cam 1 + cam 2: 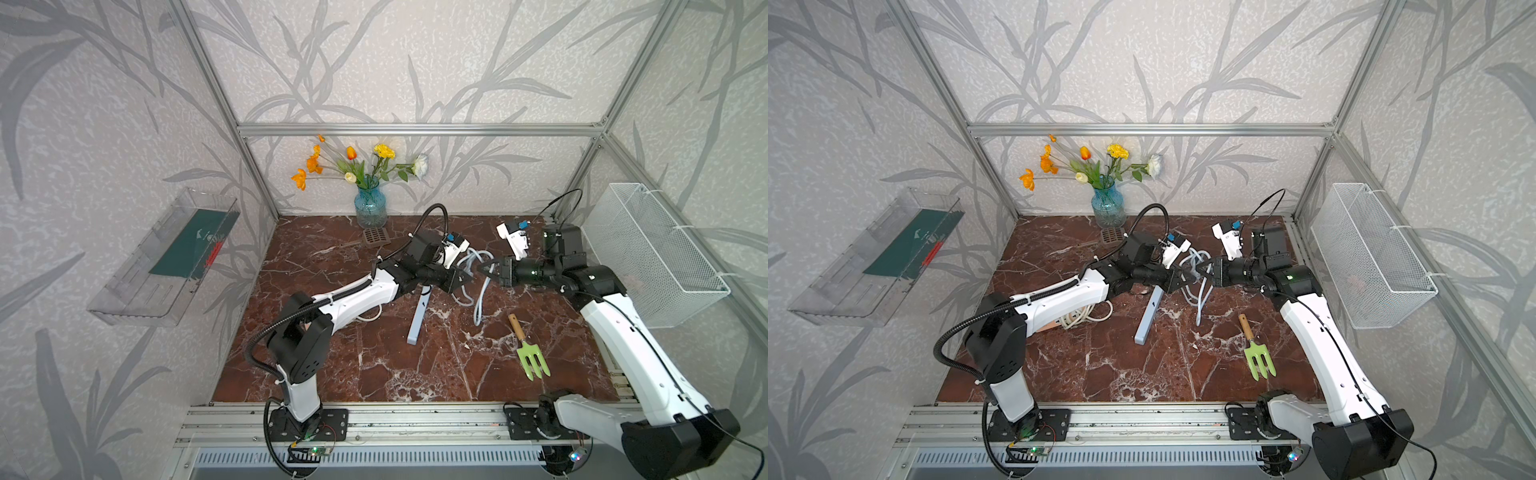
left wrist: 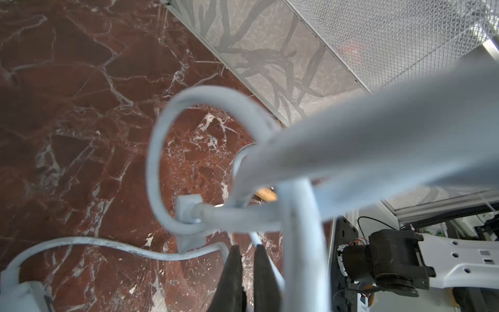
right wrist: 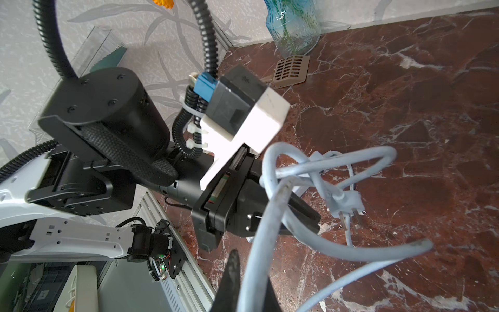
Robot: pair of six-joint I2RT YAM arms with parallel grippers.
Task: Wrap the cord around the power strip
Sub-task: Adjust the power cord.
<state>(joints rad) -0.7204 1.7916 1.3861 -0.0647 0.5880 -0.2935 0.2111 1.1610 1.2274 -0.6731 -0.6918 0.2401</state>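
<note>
The pale blue power strip (image 1: 417,322) (image 1: 1147,314) lies flat on the marble, one end under my left arm. Its end shows in the left wrist view (image 2: 19,293). The pale blue cord (image 1: 478,291) (image 1: 1201,297) hangs in loose loops between both grippers, and its plug (image 3: 348,202) dangles free. My left gripper (image 1: 468,275) (image 2: 247,247) is shut, with a thin strand of cord running in at the fingertips. Facing it tip to tip, my right gripper (image 1: 485,269) (image 3: 251,270) is shut on a thicker run of cord.
A blue vase of flowers (image 1: 370,205) and a brown slotted scoop (image 1: 376,236) stand at the back. A green garden fork (image 1: 530,353) lies front right. A white mesh basket (image 1: 656,249) hangs on the right wall. A white cable coil (image 1: 1084,316) lies under the left arm.
</note>
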